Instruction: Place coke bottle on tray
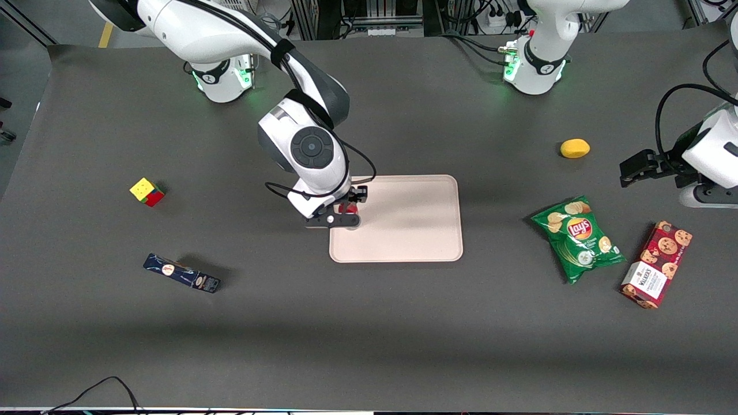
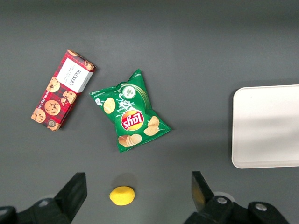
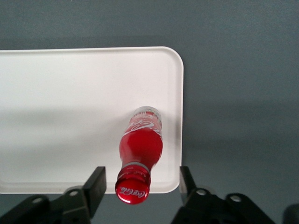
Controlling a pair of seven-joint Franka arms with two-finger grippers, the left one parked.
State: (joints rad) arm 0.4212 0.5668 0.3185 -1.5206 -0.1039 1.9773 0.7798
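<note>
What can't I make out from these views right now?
- Front view: the coke bottle is mostly hidden by the end effector above the tray; only a red sliver shows.
- Right wrist view: the bottle stands on the tray between open fingers, but the tray is cut off by the edge.
- Left wrist view: bottle and end effector are out of frame.

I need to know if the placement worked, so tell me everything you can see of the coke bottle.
The coke bottle is small, slim and red, with a red cap, a white script logo and a glossy, plastic-looking body. It stands upright on the tray, near the middle of the tray's short edge on the working arm's side. The gripper hangs right above it, fingers open on either side of the cap without touching. In the front view, only a bit of red shows under the gripper.
</note>
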